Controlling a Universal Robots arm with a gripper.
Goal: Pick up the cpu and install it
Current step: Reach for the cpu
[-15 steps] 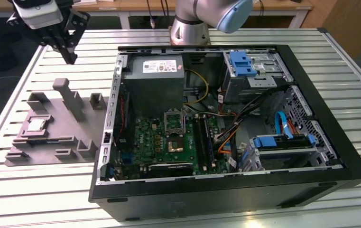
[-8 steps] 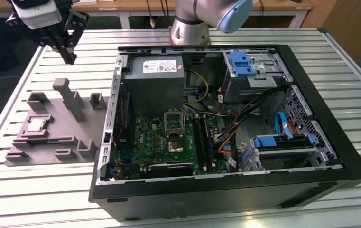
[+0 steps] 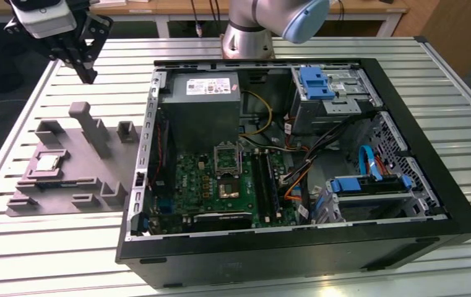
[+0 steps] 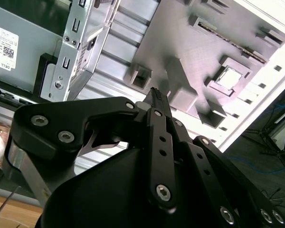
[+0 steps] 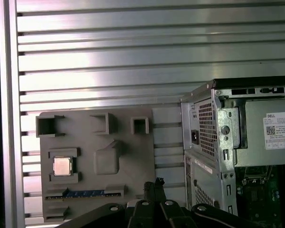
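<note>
The cpu [image 3: 47, 163], a small silvery square with a pale rim, lies in a pocket of the grey plastic fixture [image 3: 70, 185] on the exterior view's left. Both wrist views show it too, cpu [image 4: 229, 77] and cpu [image 5: 62, 166], resting flat in its recess. My gripper [image 3: 89, 75] hangs high above the far left of the table, well away from the cpu, its fingers pressed together with nothing between them. The shut gripper [image 4: 155, 91] and gripper [image 5: 154, 183] point down at the fixture. The silver socket frame [image 3: 227, 159] sits on the green motherboard [image 3: 210, 189].
The open black computer case [image 3: 417, 154] lies on the slatted metal table [image 3: 78, 247], with its power supply [image 3: 206, 99], cables and blue drive brackets [image 3: 316, 83] inside. A tall grey post rises from the fixture. The arm's base [image 3: 247, 37] stands behind the case.
</note>
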